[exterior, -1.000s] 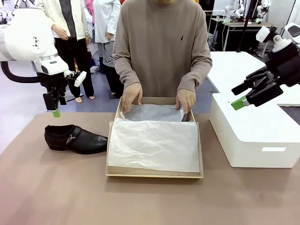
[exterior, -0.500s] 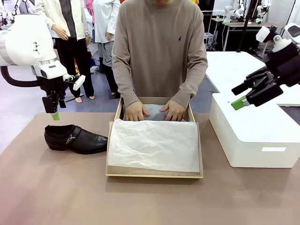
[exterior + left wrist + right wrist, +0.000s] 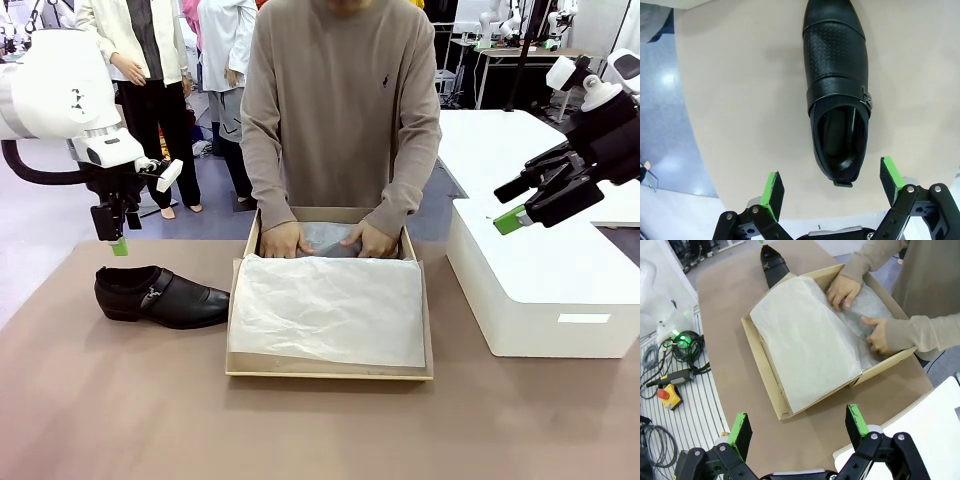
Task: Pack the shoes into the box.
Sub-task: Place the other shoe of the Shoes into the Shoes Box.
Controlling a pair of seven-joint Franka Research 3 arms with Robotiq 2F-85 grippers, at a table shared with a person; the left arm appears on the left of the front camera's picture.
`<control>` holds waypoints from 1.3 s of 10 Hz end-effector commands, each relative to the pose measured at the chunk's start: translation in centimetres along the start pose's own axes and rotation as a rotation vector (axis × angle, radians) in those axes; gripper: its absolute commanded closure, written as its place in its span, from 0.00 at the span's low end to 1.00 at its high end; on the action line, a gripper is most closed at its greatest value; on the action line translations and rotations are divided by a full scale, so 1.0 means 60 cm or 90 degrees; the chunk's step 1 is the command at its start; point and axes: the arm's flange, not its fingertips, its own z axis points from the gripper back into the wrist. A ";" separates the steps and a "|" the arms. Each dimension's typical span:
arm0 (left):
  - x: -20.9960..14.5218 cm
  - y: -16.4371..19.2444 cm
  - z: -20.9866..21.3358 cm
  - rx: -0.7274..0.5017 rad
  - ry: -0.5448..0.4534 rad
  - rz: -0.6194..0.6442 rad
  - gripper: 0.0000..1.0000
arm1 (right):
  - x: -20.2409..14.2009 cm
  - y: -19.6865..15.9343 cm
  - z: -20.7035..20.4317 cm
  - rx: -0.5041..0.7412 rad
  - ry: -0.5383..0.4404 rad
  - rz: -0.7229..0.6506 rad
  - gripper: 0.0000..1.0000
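Note:
One glossy black shoe (image 3: 160,297) with a buckle strap lies on the table left of the box (image 3: 240,300), toe toward it. My left gripper (image 3: 118,238) hangs open above the shoe's heel end. In the left wrist view the shoe (image 3: 837,85) lies toe away, its heel opening between the open fingers of the left gripper (image 3: 831,182). White tissue paper (image 3: 330,305) covers the brown box's near part. A person's hands (image 3: 283,240) press the tissue in the far part. My right gripper (image 3: 508,205) hovers open at the right, well above the box (image 3: 757,345) and shoe (image 3: 772,262).
A large white block (image 3: 540,290) stands on the table right of the box, under my right gripper. The person stands at the far edge. Cables and a yellow stop button (image 3: 667,392) lie on the floor beyond the table's side.
The person's hands moved from the box's far corners toward its middle and now press down the tissue. My left arm shifted slightly; my right arm held still.

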 end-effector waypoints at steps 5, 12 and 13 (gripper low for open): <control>-0.021 0.038 -0.046 0.010 0.011 0.019 0.00 | 0.001 -0.005 -0.001 0.010 -0.020 0.014 0.00; -0.036 0.067 -0.097 -0.035 -0.002 0.018 0.00 | 0.001 -0.005 -0.001 0.010 -0.020 0.014 0.00; -0.037 0.071 -0.105 -0.043 -0.001 0.023 0.00 | 0.001 -0.005 -0.001 0.010 -0.020 0.014 0.00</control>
